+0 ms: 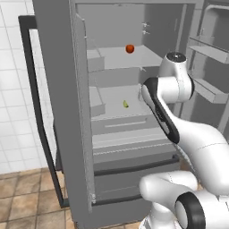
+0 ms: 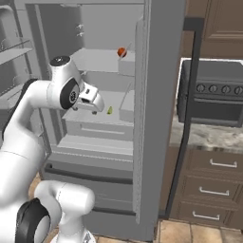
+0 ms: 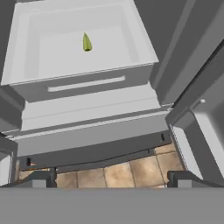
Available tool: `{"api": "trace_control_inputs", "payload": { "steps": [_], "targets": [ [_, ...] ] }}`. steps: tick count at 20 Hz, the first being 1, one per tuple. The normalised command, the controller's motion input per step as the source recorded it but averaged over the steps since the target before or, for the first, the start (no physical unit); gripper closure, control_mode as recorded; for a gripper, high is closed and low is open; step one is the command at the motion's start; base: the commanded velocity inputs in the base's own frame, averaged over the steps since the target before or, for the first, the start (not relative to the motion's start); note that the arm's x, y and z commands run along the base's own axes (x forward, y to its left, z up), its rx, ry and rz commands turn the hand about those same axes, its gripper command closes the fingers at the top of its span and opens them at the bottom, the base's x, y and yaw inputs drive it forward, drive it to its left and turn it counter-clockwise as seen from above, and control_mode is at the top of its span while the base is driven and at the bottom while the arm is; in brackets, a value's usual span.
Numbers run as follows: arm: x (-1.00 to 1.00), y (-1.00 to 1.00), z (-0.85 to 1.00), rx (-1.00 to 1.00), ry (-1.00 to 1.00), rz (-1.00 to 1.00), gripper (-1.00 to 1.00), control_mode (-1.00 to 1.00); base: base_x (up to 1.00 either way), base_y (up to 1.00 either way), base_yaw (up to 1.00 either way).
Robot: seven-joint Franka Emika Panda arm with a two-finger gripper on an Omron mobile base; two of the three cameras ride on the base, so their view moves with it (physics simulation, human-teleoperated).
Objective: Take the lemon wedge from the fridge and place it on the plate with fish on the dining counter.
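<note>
The fridge (image 1: 58,89) stands with both doors open. The lemon wedge (image 1: 125,104), tiny and yellow-green, lies alone on the middle shelf. It shows in the right base view as the lemon wedge (image 2: 109,110) and near the top of the hand view as the lemon wedge (image 3: 86,42). My gripper (image 2: 97,109) hovers in front of that shelf, a little short of the wedge and apart from it. In the hand view the gripper (image 3: 112,180) is open, its fingertips (image 3: 41,179) set wide with nothing between them. The plate with fish and the dining counter are out of view.
A small red-orange fruit (image 1: 129,48) sits on the upper shelf. The open left door (image 1: 67,134) and the right door (image 2: 159,104) flank the arm. Door bins (image 1: 206,89) jut out at the right. A stove (image 2: 213,95) over brown drawers (image 2: 213,190) stands beyond the right door.
</note>
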Motion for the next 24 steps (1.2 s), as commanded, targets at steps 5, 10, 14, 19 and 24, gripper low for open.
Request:
{"api": "trace_control_inputs", "payload": {
  "steps": [5, 10, 14, 19, 24],
  "targets": [
    [0.0, 0.0, 0.0, 0.0, 0.0, 0.0, -1.0, 1.0, 0.37, 0.15, 0.08],
    [0.0, 0.0, 0.0, 0.0, 0.0, 0.0, -1.0, 1.0, 0.2, 0.02, 0.07],
    [0.0, 0.0, 0.0, 0.0, 0.0, 0.0, -1.0, 1.0, 0.66, -0.02, 0.0],
    [0.0, 0.0, 0.0, 0.0, 0.0, 0.0, -1.0, 1.0, 0.8, 0.0, 0.01],
    [0.01, 0.0, -0.11, 0.01, 0.0, 0.02, -1.0, -1.0, 0.22, 0.0, 0.06]
  ]
}}
